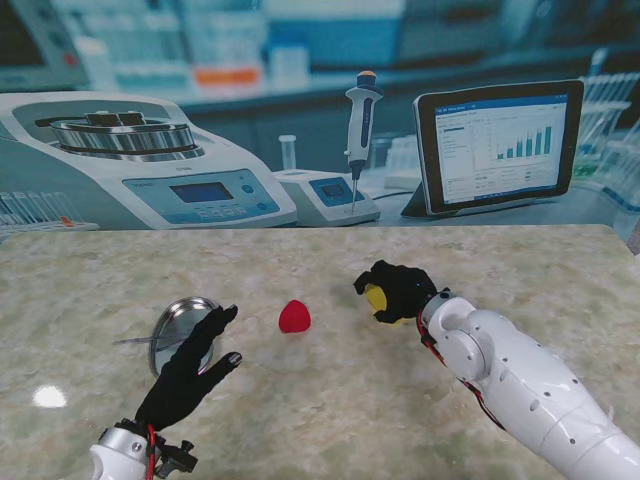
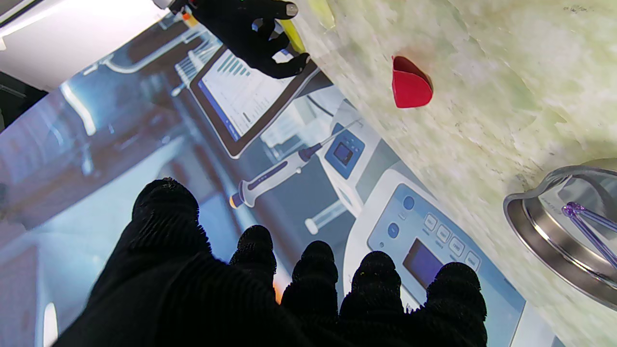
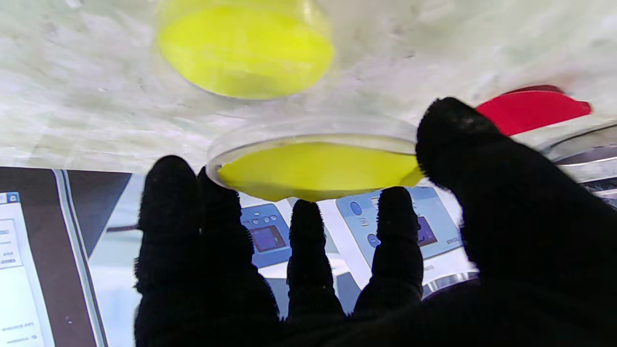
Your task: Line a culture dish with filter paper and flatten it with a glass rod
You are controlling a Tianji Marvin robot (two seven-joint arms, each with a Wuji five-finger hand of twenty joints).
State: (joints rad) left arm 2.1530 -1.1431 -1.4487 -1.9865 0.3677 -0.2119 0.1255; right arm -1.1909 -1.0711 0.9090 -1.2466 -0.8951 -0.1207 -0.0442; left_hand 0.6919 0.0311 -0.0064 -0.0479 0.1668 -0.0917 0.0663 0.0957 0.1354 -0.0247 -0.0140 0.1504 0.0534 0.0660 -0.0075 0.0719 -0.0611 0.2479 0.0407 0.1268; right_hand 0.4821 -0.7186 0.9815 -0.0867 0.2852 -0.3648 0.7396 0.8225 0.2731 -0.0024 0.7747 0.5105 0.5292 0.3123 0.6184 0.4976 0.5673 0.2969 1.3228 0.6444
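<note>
Marbled table (image 1: 330,410) before a printed lab backdrop (image 1: 120,60).
A small red cone-shaped object (image 1: 294,317) lies mid-table; the backdrop shows a centrifuge, pipette and tablet.

Clear culture dish (image 3: 313,159) with yellow filter paper (image 3: 308,173) inside, gripped in my right hand (image 1: 398,290), lifted off the table, roughly level. Another clear dish with yellow paper lies on the tabletop near it. Glass rod (image 2: 590,226), clear with a purple tint, lies across a round metal tray (image 1: 175,325) beside my left hand (image 1: 190,375) fingers.
</note>
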